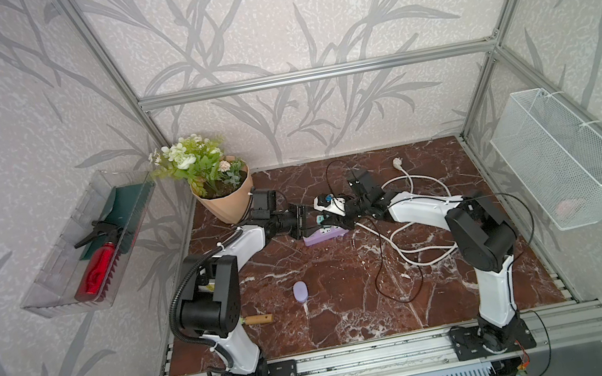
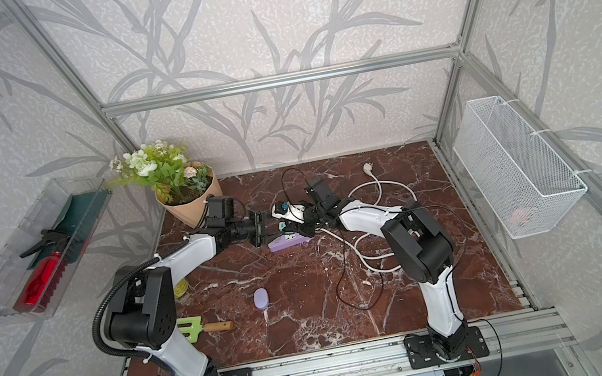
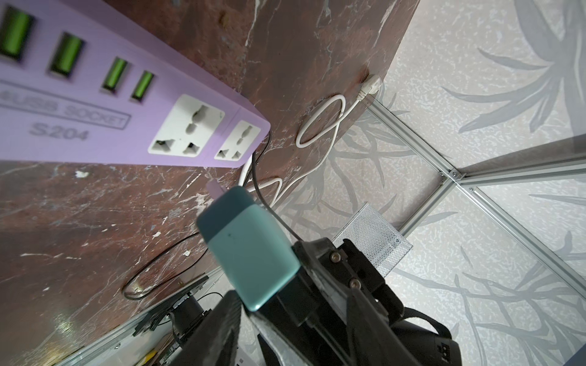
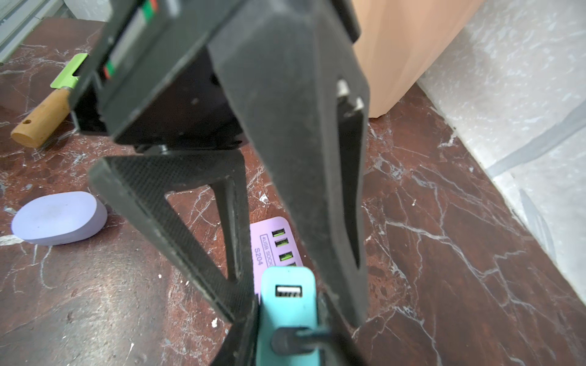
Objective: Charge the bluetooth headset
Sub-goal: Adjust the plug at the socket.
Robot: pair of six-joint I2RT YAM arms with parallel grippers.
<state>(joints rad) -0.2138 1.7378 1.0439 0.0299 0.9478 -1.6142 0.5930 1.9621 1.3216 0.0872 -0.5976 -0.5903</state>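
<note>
Toward the front-left corner of the bench (image 1: 355,313), the bluetooth headset (image 1: 301,292) lies flat. Its long axis runs from front edge to back edge, with one rounded end facing each. A trowel (image 2: 206,326) lies near it, toward the left edge. Well apart, toward the back edge, lies the power strip (image 1: 324,236). Above the strip, the right gripper (image 1: 338,219) clamps a teal plug adapter (image 1: 320,219). The left gripper (image 1: 310,224) has its jaws parted on either side of that adapter.
</note>
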